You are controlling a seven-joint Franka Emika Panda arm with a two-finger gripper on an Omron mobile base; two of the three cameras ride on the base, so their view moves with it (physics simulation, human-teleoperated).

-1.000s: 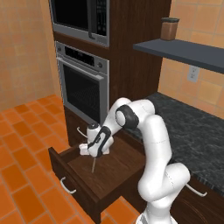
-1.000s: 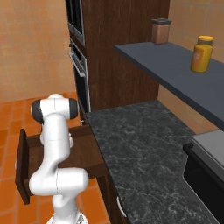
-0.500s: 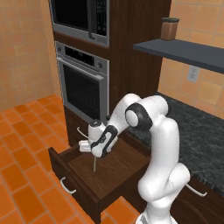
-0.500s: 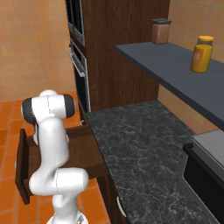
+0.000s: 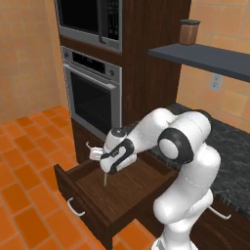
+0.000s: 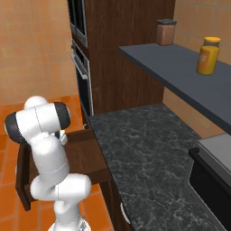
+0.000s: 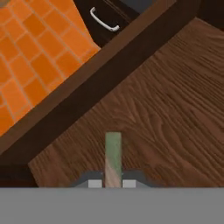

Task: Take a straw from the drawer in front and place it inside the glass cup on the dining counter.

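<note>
The dark-brown drawer [image 5: 128, 191] stands pulled open below the countertop, its silver handle [image 5: 75, 208] on the front. My gripper [image 5: 104, 168] hangs over the drawer's inside, shut on the thin pale straw [image 5: 104, 178], which points down clear of the wooden floor. In the hand view the straw [image 7: 113, 154] rises between my fingertips [image 7: 95, 183] of the gripper [image 7: 113, 183], above the drawer's brown bottom [image 7: 170, 109]. From the right, the drawer [image 6: 85, 153] shows behind my arm. The glass cup and the dining counter are out of view.
A built-in oven [image 5: 93, 97] and microwave [image 5: 88, 19] fill the tall cabinet behind the drawer. A black speckled countertop [image 6: 144, 153] runs to the right, under a dark shelf [image 6: 180, 67] with a brown jar [image 6: 165, 31] and a yellow jar [image 6: 207, 55]. Orange tiles [image 5: 24, 146] cover the floor.
The arm's elbow has swung out to the side. The gripper, still holding the straw, has risen slightly over the drawer.
</note>
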